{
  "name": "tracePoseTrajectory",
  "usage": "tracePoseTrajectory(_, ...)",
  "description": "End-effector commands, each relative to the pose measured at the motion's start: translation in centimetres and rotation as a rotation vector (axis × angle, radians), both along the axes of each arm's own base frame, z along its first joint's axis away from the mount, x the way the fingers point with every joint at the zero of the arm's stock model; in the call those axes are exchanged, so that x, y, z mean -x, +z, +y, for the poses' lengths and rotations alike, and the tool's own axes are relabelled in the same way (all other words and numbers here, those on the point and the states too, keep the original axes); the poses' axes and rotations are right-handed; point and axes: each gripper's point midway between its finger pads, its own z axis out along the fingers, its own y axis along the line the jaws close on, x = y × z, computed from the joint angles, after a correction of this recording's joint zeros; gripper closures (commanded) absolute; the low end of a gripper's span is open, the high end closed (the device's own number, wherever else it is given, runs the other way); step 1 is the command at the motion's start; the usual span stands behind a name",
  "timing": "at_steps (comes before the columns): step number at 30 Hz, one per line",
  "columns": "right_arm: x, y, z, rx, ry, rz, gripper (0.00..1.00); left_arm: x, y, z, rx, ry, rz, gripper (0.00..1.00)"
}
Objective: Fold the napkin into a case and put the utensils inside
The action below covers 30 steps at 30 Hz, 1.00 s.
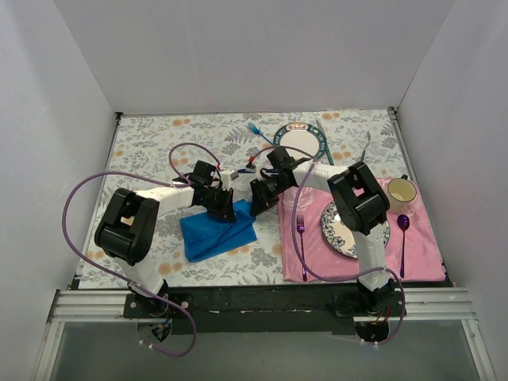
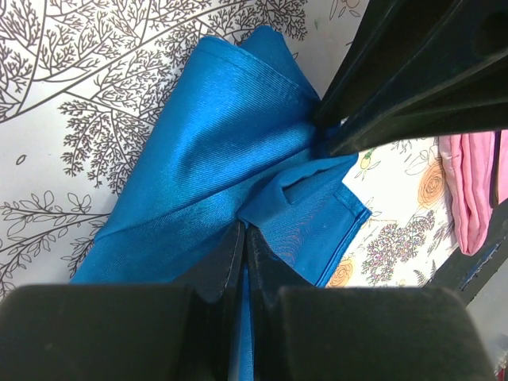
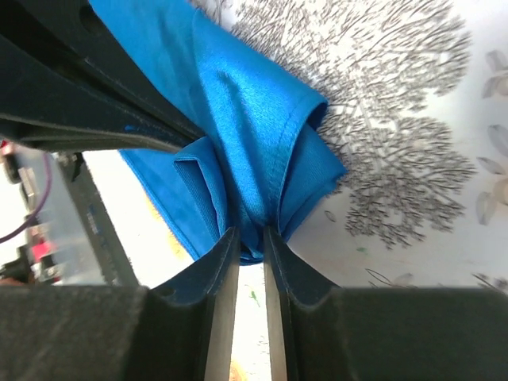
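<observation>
The napkin (image 1: 216, 235) is lying rumpled and partly folded on the table (image 1: 143, 147), just left of the placemat (image 1: 317, 266), with a strip of printed tablecloth showing between the two. Both arms are reaching in from the near edge and meeting over the napkin's far side.

The right gripper (image 1: 259, 205) is working at the end nearer the placemat. In its wrist view its fingers (image 3: 224, 274) are standing almost together, not yet gripping the bunched fold of the blue cloth between their tips.

The left gripper (image 1: 225, 209) is sitting just beyond it, farther from the placemat. Its fingers (image 2: 224, 266) are pressing nearly closed, with a thin edge of the napkin caught in the slit between them. The cloth is rising in a soft ridge between the two grippers, and one hemmed corner is pointing toward the placemat.

A light-blue fork (image 1: 255, 131) is lying past the placemat's far left corner, well apart from the napkin. On the placemat, a magenta fork (image 1: 301, 238) is lying along the left side, a patterned plate (image 1: 332, 230) is sitting in the middle, partly under the right arm, and a spoon (image 1: 403, 234) is lying to the right.
</observation>
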Motion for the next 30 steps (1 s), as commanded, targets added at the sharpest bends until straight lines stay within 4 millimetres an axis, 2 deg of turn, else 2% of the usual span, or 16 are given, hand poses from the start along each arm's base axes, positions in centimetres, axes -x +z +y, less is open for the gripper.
tracePoseTrajectory(1, -3.1, 3.4, 0.3, -0.031, -0.029, -0.201, 0.73, 1.2, -2.3, 1.6, -0.086, 0.004, 0.052, 1.00)
tracePoseTrajectory(2, -3.7, 4.2, 0.5, -0.052, -0.035, -0.238, 0.73, 1.1, -2.3, 1.5, -0.084, 0.004, 0.048, 1.00)
tracePoseTrajectory(10, -5.1, 5.1, 1.6, -0.101, -0.036, -0.342, 0.79, 1.0, -2.3, 1.5, -0.080, 0.000, 0.047, 1.00)
tracePoseTrajectory(13, -4.9, 5.3, 2.0, -0.121, -0.009, -0.398, 0.79, 1.0, -2.4, 1.6, -0.077, 0.010, 0.060, 1.00)
tracePoseTrajectory(16, -5.2, 6.0, 2.3, -0.144, 0.032, -0.538, 0.83, 1.1, -2.3, 1.5, -0.062, 0.014, 0.075, 1.00)
tracePoseTrajectory(18, -4.2, 5.7, 2.2, -0.138, 0.061, -0.587, 0.84, 1.1, -2.3, 1.5, -0.050, 0.020, 0.091, 1.00)
tracePoseTrajectory(19, -4.2, 6.7, 2.7, -0.168, 0.088, -0.660, 0.84, 1.2, -2.4, 1.6, -0.049, 0.024, 0.101, 1.00)
tracePoseTrajectory(23, -3.2, 6.3, 2.9, -0.188, 0.140, -0.781, 0.79, 1.2, -2.6, 1.7, -0.035, 0.033, 0.130, 1.00)
tracePoseTrajectory(27, -2.9, 6.3, 3.3, -0.192, 0.154, -0.797, 0.78, 1.4, -2.6, 1.6, -0.025, 0.029, 0.145, 1.00)
tracePoseTrajectory(30, -2.5, 6.8, 3.5, -0.215, 0.166, -0.790, 0.72, 1.3, -2.6, 1.7, -0.023, 0.028, 0.148, 1.00)
